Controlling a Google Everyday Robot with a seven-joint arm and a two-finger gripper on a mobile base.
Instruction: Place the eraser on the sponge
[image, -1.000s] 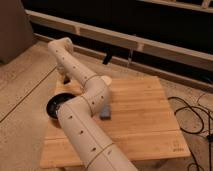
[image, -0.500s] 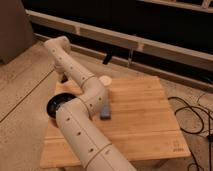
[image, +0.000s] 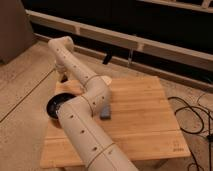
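My arm rises from the bottom edge, bends at an elbow (image: 97, 92) over the wooden table (image: 145, 125), then reaches up and left to a joint (image: 62, 47). From there it drops to the gripper (image: 63, 77), which hangs at the table's far left corner. A small flat grey-blue block (image: 106, 112) lies on the table just right of the elbow. I cannot tell whether it is the sponge or the eraser. No other object shows clearly as either one; the arm hides part of the tabletop.
A black round dish (image: 56, 106) sits at the table's left edge, partly behind the arm. A pale round object (image: 105, 80) peeks out behind the elbow. Black cables (image: 192, 117) lie on the floor to the right. A long low rail (image: 150, 45) runs behind the table.
The arm's upper joint has shifted very slightly. The grey-blue block and the dish have stayed where they were.
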